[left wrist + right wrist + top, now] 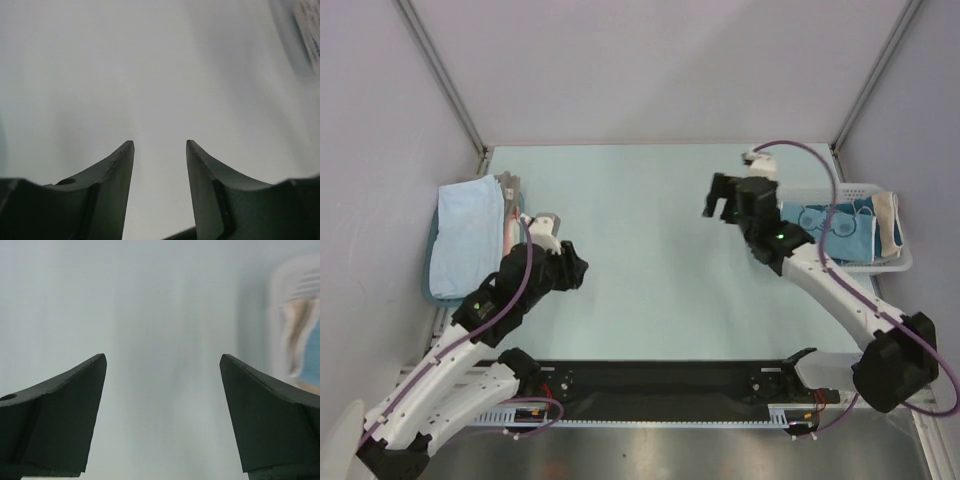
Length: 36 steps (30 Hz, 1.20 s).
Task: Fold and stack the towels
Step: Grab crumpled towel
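We see the left gripper (160, 144) and right gripper (163, 357) spread apart, empty. A plain light blue cloth towel (465, 235) lies at the pale table's (640, 250) left edge.

Left towel (465, 235) lies on tray (428, 290); right towel (855, 237) lies in basket (865, 189).

Pale green bench (650, 250), flat and level, closed in by plain walls at the back and both sides. Two items rest directly on it: a shallow teal tray (432, 296) against the left edge and a white mesh basket (905, 262) against the right edge, well apart.
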Available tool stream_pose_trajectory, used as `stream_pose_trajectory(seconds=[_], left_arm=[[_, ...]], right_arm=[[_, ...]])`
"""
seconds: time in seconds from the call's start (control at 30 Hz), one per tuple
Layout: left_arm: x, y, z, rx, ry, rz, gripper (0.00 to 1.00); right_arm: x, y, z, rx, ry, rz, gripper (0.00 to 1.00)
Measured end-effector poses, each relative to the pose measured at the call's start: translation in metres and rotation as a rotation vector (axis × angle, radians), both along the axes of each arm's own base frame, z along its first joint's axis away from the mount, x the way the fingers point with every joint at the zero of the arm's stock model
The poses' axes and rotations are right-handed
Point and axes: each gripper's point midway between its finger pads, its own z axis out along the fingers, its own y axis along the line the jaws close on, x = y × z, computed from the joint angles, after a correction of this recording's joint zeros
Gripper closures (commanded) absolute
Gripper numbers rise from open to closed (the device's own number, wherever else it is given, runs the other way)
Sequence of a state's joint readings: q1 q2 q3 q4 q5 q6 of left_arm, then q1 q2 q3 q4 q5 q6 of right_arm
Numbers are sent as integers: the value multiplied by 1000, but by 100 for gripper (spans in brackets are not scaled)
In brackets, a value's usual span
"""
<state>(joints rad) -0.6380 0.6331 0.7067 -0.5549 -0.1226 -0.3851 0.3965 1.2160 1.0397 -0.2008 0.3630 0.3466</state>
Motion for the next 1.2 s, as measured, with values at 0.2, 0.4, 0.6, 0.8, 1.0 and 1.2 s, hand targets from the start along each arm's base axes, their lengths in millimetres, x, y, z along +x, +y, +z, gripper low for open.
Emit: stream_pose_trajectory(seconds=[0.2,0.4,0.6,0.8,1.0,1.2], left_arm=[[64,65,30,21,17,468,52],[97,150,21,22,56,892,51],[104,216,-13,45,148,1180,48],[115,269,-62,76,276,1359,48],[139,274,-100,89,382,1364,81],[151,275,-85,64,356,1349,100]], right_arm=[[-27,109,-84,-24,150,264,0],[-58,143,-146,-76,288,391,0],[-68,155,-155,-57,296,463,0],[-73,149,-156,-41,281,472,0],[-75,148,-157,-26,278,482,0],[-75,148,-147,-8,250,487,0]])
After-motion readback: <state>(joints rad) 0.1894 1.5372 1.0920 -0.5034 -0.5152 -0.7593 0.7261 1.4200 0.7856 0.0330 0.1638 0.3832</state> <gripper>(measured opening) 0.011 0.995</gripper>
